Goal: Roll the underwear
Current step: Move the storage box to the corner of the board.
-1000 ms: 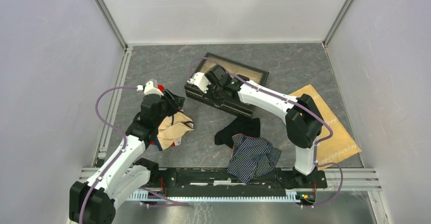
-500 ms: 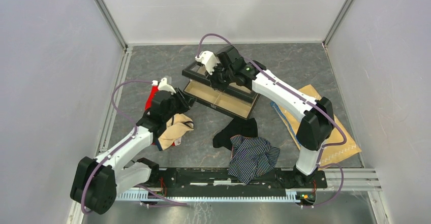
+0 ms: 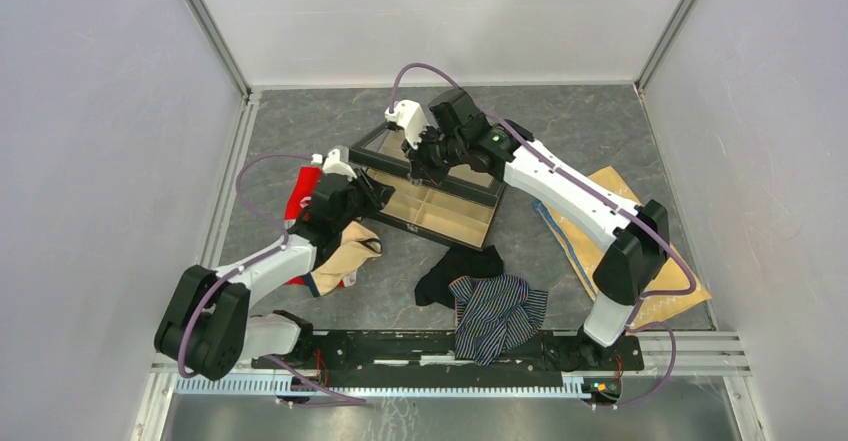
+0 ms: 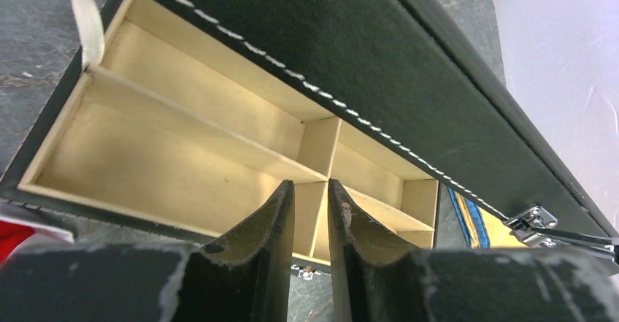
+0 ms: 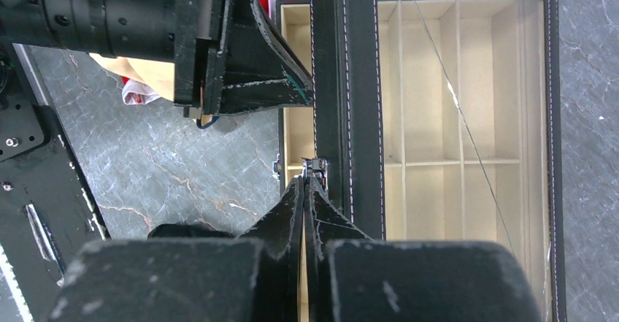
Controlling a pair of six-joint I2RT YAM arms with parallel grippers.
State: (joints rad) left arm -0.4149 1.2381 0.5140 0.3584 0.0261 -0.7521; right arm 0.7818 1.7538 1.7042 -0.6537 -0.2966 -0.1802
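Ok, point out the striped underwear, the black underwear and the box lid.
striped underwear (image 3: 497,313), top view, centre of the fabric.
black underwear (image 3: 455,266), top view, middle of the bunched cloth.
box lid (image 5: 347,81), right wrist view, black stitched frame bar.

Black briefs (image 3: 460,263) half under striped briefs (image 3: 498,311)

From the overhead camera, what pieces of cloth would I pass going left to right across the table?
red cloth → cream garment → black briefs → striped briefs → tan cloth with zigzag stitching
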